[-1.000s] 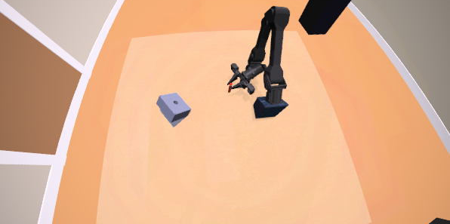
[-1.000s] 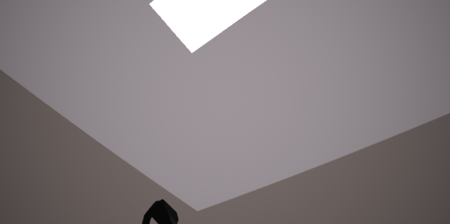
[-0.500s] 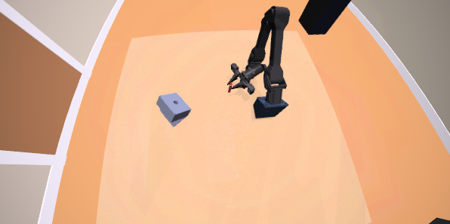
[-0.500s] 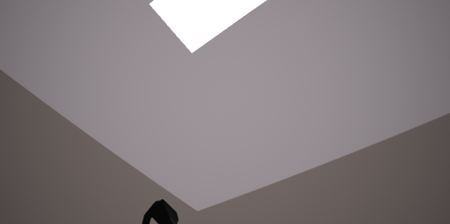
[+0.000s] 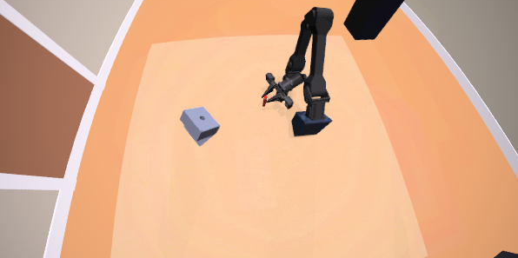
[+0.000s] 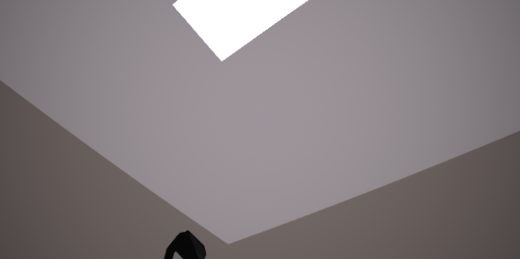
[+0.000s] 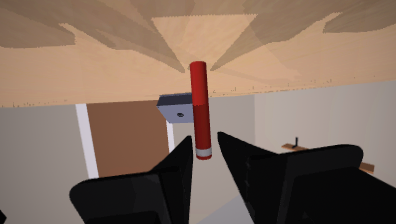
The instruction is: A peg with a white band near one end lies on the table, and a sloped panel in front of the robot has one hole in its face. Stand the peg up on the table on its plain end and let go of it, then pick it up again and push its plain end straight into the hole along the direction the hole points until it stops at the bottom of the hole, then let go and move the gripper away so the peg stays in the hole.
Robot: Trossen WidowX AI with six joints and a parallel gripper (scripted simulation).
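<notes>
The red peg [image 5: 264, 102] [image 7: 199, 85] stands upright on the table, its plain end down and its white band [image 7: 203, 152] near the upper end; the wrist view shows the table at the top. My gripper [image 5: 265, 99] [image 7: 204, 137] is open and empty. Its two fingertips are on either side of the peg's banded upper part, with a gap visible on each side in the wrist view. The grey-blue sloped panel [image 5: 191, 116] [image 7: 171, 111] stands away from the gripper, with one empty-looking dark hole [image 5: 202, 118] [image 7: 180, 115] in its face. The peg partly overlaps the panel in the wrist view.
The arm's dark base [image 5: 308, 126] stands on the table [image 5: 261, 175] to the right of the peg. A black box [image 5: 378, 5] hangs at the upper right. The exterior view shows mostly the ceiling, a bright light panel [image 6: 257, 5] and a bit of the arm [image 6: 188, 242].
</notes>
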